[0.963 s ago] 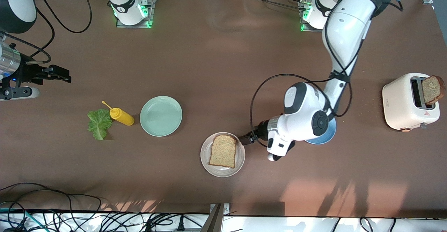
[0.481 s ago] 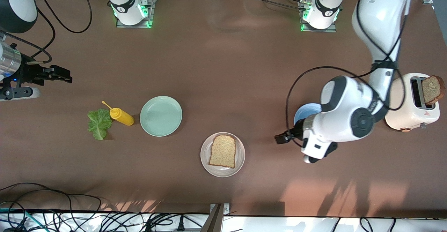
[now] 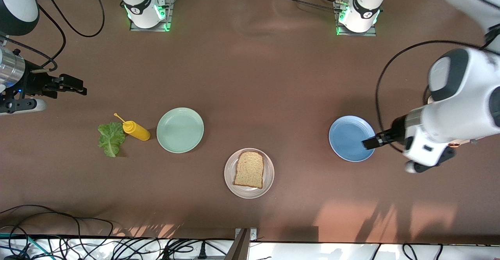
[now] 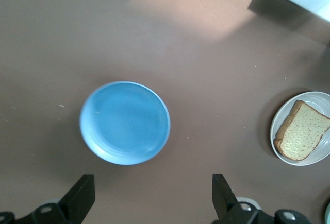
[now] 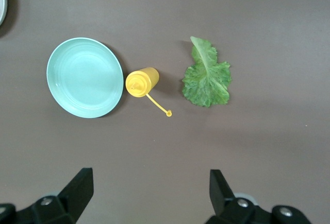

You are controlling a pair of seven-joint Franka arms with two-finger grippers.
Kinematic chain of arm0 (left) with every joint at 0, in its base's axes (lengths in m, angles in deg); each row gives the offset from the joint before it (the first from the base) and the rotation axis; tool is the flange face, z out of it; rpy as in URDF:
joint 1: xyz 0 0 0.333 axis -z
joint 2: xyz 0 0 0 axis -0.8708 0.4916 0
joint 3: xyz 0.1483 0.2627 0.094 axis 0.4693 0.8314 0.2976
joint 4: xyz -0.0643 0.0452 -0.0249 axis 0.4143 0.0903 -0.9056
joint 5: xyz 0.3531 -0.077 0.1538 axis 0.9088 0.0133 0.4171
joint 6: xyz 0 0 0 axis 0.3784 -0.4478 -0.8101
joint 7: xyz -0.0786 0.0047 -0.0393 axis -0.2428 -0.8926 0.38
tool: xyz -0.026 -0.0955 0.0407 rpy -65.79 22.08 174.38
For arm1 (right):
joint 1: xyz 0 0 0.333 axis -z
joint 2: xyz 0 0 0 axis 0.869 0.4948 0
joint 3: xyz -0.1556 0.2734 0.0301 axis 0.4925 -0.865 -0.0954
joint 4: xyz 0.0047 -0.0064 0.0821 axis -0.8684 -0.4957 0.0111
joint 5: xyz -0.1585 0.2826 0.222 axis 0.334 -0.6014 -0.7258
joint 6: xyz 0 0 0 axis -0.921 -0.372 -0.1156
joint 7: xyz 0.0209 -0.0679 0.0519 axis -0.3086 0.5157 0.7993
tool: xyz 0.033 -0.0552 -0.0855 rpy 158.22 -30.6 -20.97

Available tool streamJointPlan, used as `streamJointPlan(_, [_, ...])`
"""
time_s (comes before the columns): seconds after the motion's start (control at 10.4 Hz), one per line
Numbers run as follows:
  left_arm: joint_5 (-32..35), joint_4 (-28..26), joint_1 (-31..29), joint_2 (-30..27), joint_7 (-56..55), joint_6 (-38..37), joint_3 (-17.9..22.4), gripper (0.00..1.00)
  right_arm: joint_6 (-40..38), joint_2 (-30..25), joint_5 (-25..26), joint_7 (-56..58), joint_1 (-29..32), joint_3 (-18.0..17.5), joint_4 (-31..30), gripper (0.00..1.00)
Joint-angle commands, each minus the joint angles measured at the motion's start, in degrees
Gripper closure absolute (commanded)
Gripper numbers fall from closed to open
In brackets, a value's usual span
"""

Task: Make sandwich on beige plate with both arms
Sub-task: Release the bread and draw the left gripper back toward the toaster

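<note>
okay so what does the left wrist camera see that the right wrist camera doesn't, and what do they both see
Only the left wrist view shows the blue plate and the one slice of bread on the beige plate, plus the open left pincer. Only the right wrist view shows the whole mint-green plate, the yellow squeeze bottle, the lettuce leaf, and the open right pincer. Both share only the brown table and parts of the beige and mint-green plates; no other object clearly appears in both.

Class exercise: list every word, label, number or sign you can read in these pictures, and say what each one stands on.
No text can be read.
Base of the right arm: a dark marking, too small to read.
Base of the left arm: the same, unreadable.
Plates, bread, bottle: no markings.
</note>
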Motion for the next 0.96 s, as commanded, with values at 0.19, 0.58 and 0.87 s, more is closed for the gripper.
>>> streamJointPlan(0.19, [6.2, -2.2, -4.4, -5.5, 10.1, -3.6, -0.4, 0.00, 3.9, 3.8, -0.3, 0.2, 0.0, -0.1, -0.3, 0.00])
streamJointPlan(0.58, [9.1, -2.2, -10.0, -5.3, 24.4, -4.7, -0.6, 0.00, 8.9, 11.5, 3.2, 1.1, 0.7, 0.1, 2.5, 0.00])
streamJointPlan(0.87, [8.7, -2.2, -10.0, -5.1, 24.4, -4.6, -0.6, 0.00, 15.2, 18.1, 3.4, 1.2, 0.7, 0.1, 5.2, 0.00])
